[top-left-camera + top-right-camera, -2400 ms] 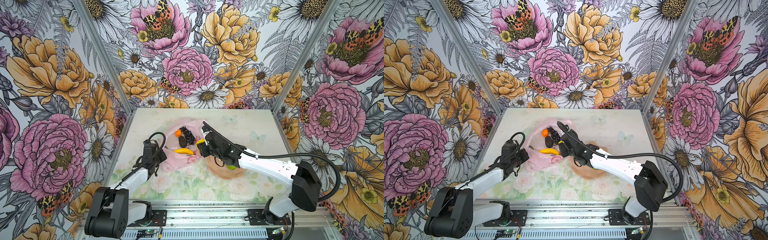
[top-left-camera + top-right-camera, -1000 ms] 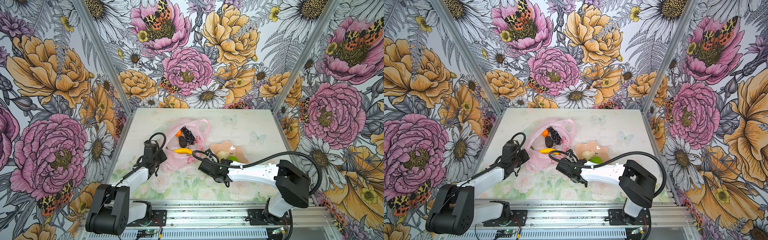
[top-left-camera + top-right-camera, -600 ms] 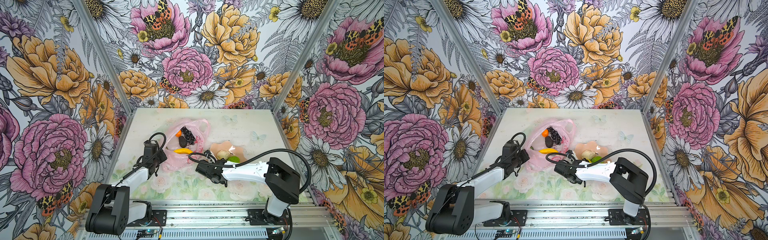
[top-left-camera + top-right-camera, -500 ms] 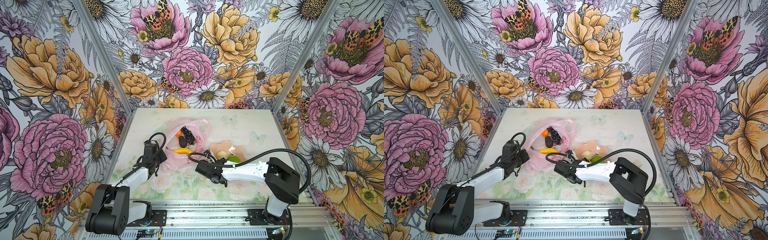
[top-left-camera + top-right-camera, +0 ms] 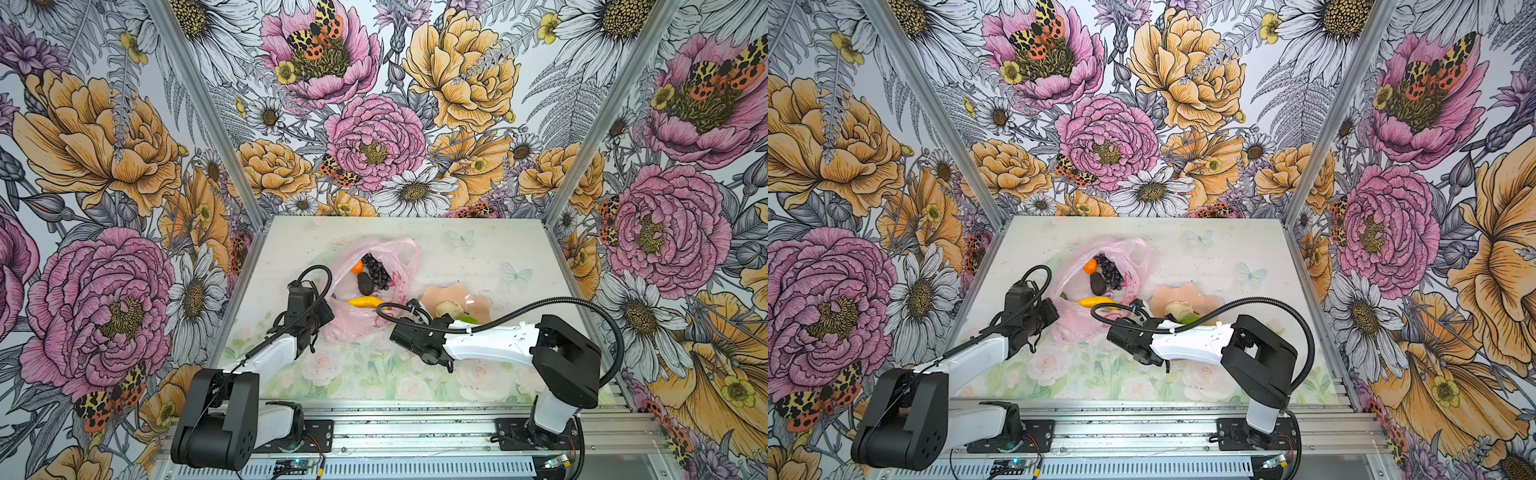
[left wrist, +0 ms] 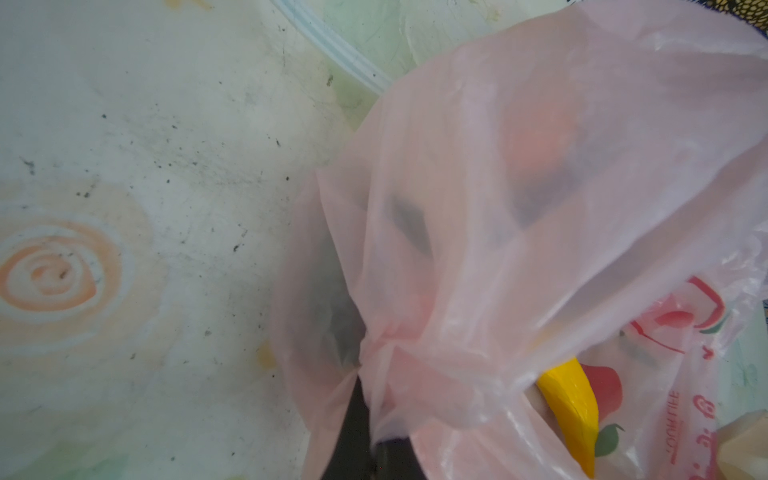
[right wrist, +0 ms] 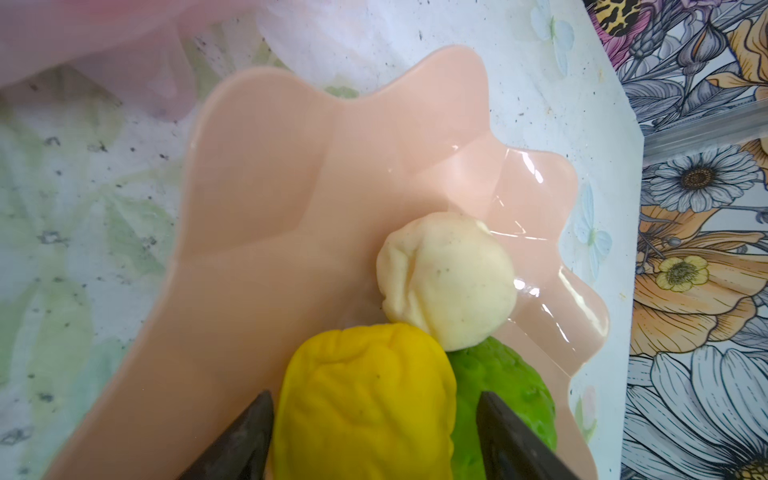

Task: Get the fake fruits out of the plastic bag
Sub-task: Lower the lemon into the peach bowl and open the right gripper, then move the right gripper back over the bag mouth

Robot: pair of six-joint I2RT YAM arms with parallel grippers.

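Fruit delivery at the dish: my right claw (image 7: pixel 374 395), which moments ago was up at the mouth of the thin, crinkly pale-pink plastic bag (image 5: pixel 392 251) with a yellow fruit at its tips, is now down at the near edge of the glossy peach-coloured scalloped plate (image 7: pixel 270 166). Its jaws have spread over the last second. They stand wide apart on either side of the bumpy yellow plastic citrus (image 7: pixel 357 365), which lies on the plate. A strip of the pebbled green citrus (image 7: pixel 507 386) shows in the gap at one tip. The smooth, speckled cream pear (image 7: pixel 446 278) sits right against them.

My left claw (image 6: pixel 370 446) has not moved. It is clamped tight on a gathered fold of the bag's film.

Inside the open bag, in both top views, lie the long, glossy yellow banana (image 5: pixel 365 302), the dark, knobbly grape bunch (image 5: pixel 376 272), the dark oval avocado (image 5: pixel 365 284) and the small round orange (image 5: pixel 356 268). Red-and-white printed circles and lettering mark the bag wall beside the banana.

Bag and plate rest just beside each other on the pale flower-printed tabletop (image 5: pixel 478 257), scuffed with dark specks.
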